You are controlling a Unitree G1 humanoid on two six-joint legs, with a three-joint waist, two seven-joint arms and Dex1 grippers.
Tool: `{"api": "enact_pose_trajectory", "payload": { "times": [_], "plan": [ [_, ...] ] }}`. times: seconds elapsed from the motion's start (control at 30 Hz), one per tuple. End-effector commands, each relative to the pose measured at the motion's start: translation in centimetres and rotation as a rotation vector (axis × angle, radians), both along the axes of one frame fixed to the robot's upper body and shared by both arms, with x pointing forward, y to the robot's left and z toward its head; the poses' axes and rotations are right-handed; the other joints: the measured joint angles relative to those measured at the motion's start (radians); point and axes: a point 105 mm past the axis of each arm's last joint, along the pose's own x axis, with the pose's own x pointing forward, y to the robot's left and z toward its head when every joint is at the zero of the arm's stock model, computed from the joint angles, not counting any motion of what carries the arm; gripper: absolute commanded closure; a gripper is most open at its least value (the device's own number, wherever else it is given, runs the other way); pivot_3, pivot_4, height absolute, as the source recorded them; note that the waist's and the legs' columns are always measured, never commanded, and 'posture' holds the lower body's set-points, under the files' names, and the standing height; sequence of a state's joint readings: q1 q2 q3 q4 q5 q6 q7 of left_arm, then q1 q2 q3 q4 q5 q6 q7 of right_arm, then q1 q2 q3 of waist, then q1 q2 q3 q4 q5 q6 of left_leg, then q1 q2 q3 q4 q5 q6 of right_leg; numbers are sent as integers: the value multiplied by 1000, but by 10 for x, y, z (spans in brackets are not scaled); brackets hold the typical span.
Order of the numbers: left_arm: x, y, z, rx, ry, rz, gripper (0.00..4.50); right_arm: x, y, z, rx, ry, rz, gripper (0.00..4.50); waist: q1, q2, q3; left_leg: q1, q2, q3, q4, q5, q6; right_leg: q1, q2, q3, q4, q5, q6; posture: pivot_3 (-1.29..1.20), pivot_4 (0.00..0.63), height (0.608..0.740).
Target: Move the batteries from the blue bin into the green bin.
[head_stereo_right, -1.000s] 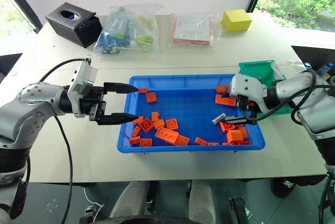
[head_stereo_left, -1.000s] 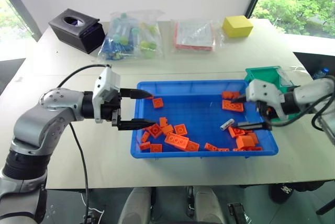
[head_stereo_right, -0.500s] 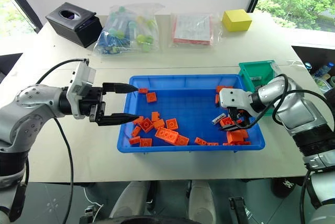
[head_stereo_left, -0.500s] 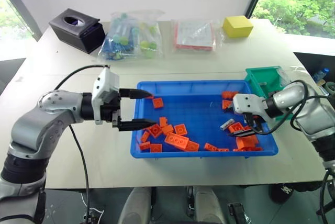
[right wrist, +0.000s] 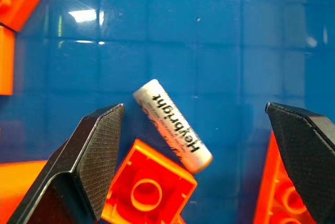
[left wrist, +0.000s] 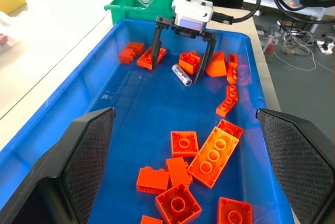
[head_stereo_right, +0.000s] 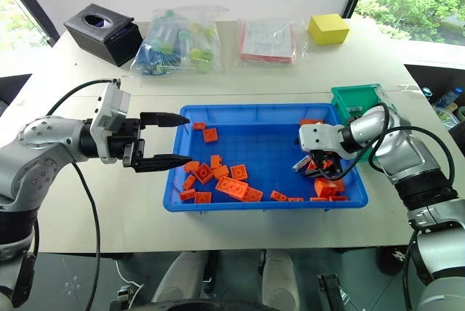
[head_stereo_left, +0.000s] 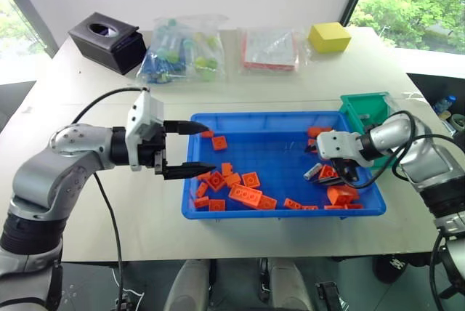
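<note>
One battery (right wrist: 172, 125), a small silvery cylinder with black lettering, lies flat on the floor of the blue bin (head_stereo_left: 283, 213) near its right end, resting against an orange brick (right wrist: 149, 192). My right gripper (left wrist: 176, 75) points down into the bin, open, with a finger on each side of the battery and not touching it. My left gripper (head_stereo_left: 209, 147) hovers open over the bin's left rim, holding nothing. Beyond the blue bin's right rear corner stands the green bin (head_stereo_left: 367, 107).
Several orange bricks (head_stereo_left: 247, 195) are scattered over the blue bin's floor, some crowding the battery. At the back of the table are a black tissue box (head_stereo_left: 107, 41), two clear bags of items (head_stereo_left: 178, 53) and a yellow block (head_stereo_left: 329, 36).
My right gripper has come in from the bin's right side, turned to point downward and dropped over the battery, its fingers drawing in a little. The left arm stayed still.
</note>
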State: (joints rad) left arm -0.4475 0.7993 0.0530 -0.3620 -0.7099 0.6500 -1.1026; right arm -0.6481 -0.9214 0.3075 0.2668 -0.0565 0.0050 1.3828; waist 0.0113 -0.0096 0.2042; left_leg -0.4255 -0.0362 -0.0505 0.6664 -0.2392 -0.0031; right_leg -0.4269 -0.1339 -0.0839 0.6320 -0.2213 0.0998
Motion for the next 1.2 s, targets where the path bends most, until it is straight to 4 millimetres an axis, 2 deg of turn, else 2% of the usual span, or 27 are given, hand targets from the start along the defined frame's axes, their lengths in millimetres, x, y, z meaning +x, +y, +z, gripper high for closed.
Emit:
{"api": "enact_pose_trajectory", "payload": {
  "times": [0.03,0.13,0.2,0.23,0.47,0.57,0.6,0.7,0.83,0.93,1.1,1.2],
  "plan": [
    [-1,-1,11,-14,-45,-8,0,2,-1,0,-6,-13,-6,1755,0,0,0,0,0,0,0,0,0,0,0,0,0,0,0,0,150,692],
    [0,-1,11,-14,-48,-6,0,1,0,1,8,-5,-12,3230,0,0,0,0,0,0,0,0,0,0,0,0,0,0,0,0,150,692],
    [0,-1,12,-14,-50,-6,0,0,1,1,14,-2,-12,4368,0,0,0,0,0,0,0,0,0,0,0,0,0,0,0,0,150,692],
    [0,-1,12,-15,-51,-7,0,-1,3,2,22,3,-12,4471,0,0,0,0,0,0,0,0,0,0,0,0,0,0,0,0,150,692],
    [2,-2,12,-13,-55,-10,0,-4,11,13,108,4,-47,4471,0,0,0,0,0,0,0,0,0,0,0,0,0,0,0,0,150,692],
    [3,-3,12,-12,-54,-15,0,7,21,46,301,-30,-173,4471,-2,0,0,0,0,0,0,0,0,0,0,0,0,0,0,0,150,692],
    [3,-3,11,-12,-53,-16,0,13,21,63,386,-50,-242,4471,-2,0,0,0,0,0,0,0,0,0,0,0,1,0,0,0,150,692],
    [2,-3,10,-11,-51,-19,0,23,12,95,513,-110,-394,4471,0,1,0,0,0,0,0,0,0,-1,0,0,1,0,0,0,150,692],
    [1,-2,9,-11,-44,-19,0,23,-46,128,490,-273,-624,4471,21,0,0,-1,-1,-1,0,0,0,-1,0,0,1,0,0,0,150,692],
    [3,0,8,-10,-38,-17,0,19,-89,136,440,-357,-797,4471,27,0,0,-2,-1,2,0,0,0,-1,-1,0,-1,0,0,0,150,692],
    [7,1,8,-11,-37,-15,0,14,-128,125,354,-423,-949,4471,18,0,0,0,0,7,0,0,0,-1,0,0,0,0,-1,0,150,692],
    [9,0,8,-13,-38,-19,0,13,-130,119,325,-453,-934,4471,3,1,0,0,0,8,0,0,0,-1,0,0,1,0,-1,0,150,692]
  ]
}}
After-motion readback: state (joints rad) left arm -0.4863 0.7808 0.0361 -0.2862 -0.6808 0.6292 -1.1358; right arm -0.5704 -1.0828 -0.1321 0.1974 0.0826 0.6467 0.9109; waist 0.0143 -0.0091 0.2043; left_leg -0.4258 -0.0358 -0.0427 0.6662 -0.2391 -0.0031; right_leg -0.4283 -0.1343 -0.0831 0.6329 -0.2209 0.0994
